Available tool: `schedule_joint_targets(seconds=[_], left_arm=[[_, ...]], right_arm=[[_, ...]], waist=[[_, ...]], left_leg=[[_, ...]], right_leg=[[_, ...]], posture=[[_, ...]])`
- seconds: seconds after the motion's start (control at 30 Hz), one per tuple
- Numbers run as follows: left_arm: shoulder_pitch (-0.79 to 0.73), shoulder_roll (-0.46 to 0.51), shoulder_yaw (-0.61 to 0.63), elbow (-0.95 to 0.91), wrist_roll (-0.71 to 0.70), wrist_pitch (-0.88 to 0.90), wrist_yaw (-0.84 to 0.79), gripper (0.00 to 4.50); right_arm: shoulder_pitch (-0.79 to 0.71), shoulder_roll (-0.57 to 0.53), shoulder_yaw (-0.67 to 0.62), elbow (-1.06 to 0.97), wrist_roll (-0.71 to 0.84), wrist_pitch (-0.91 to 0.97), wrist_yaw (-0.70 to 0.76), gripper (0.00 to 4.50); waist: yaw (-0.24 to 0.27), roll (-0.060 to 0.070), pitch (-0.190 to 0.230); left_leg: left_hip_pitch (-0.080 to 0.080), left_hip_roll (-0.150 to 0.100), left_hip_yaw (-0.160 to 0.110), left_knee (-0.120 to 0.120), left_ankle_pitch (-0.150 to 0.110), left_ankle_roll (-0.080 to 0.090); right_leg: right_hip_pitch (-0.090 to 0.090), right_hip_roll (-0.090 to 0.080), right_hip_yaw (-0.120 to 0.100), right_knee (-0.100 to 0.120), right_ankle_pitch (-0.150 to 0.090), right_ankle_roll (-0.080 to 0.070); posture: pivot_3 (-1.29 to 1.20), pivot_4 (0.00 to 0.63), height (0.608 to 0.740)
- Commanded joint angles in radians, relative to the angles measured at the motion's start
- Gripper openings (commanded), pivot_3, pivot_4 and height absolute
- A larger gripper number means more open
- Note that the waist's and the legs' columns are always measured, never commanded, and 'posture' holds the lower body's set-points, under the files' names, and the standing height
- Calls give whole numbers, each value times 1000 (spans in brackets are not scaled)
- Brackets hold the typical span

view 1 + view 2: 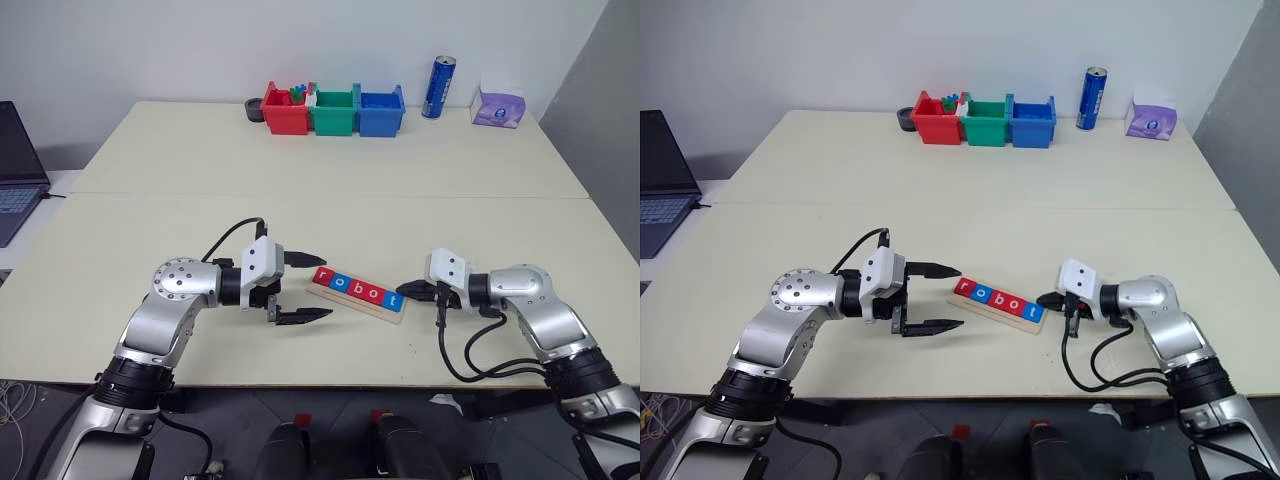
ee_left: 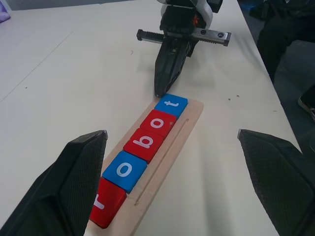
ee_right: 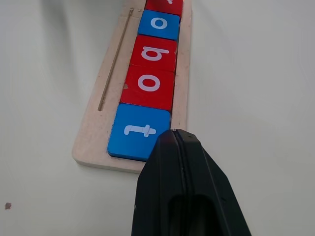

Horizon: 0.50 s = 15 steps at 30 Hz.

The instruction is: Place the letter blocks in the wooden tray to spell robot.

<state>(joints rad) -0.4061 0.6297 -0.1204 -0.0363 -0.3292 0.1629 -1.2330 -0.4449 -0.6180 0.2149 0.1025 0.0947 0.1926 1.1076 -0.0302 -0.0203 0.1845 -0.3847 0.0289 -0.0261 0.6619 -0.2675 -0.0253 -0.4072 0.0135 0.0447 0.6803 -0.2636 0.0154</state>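
The wooden tray (image 1: 385, 312) lies slanted near the table's front edge, between my two grippers. Five letter blocks sit in it in a row: red r (image 1: 322, 277), blue o (image 1: 340, 283), red b (image 1: 357, 289), red o (image 1: 374, 294) and blue t (image 1: 392, 299). My left gripper (image 1: 327, 286) is open at the r end, one finger on each side of the tray's end, with nothing held. My right gripper (image 1: 402, 292) is shut and empty. Its tip (image 3: 174, 136) rests right by the t block (image 3: 139, 131) at the tray's other end.
Red (image 1: 285, 110), green (image 1: 333, 112) and blue (image 1: 381, 112) bins stand in a row at the table's far edge. A blue can (image 1: 438, 87) and a purple tissue pack (image 1: 498, 106) stand to their right. A laptop (image 1: 15, 170) sits at the far left.
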Motion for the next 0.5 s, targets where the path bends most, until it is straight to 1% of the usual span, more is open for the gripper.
schedule_joint_targets(seconds=[0.03,0.23,0.37,0.5], left_arm=[[-15,-4,3,-10,-1,-22,1,4500],[-4,-2,7,-13,-4,-25,-1,4500],[4,-2,8,-12,-4,-28,0,4500],[15,6,14,-15,-8,-29,0,4500]], right_arm=[[-8,-24,-45,-53,33,24,1,14],[25,-98,-80,-123,89,122,39,14],[85,-147,-68,-184,110,172,76,14],[121,-159,-60,-245,138,224,93,14]], waist=[[0,0,0],[1,0,0],[1,0,0],[-1,0,0]], left_leg=[[0,0,0,0,0,0],[0,0,0,0,0,0],[0,0,0,0,0,0],[0,0,0,0,0,0]], right_leg=[[0,0,0,0,0,0],[0,0,0,0,0,0],[0,0,0,0,0,0],[0,0,0,0,0,0]], posture=[[0,150,740],[0,150,740],[0,150,740],[0,150,740]])
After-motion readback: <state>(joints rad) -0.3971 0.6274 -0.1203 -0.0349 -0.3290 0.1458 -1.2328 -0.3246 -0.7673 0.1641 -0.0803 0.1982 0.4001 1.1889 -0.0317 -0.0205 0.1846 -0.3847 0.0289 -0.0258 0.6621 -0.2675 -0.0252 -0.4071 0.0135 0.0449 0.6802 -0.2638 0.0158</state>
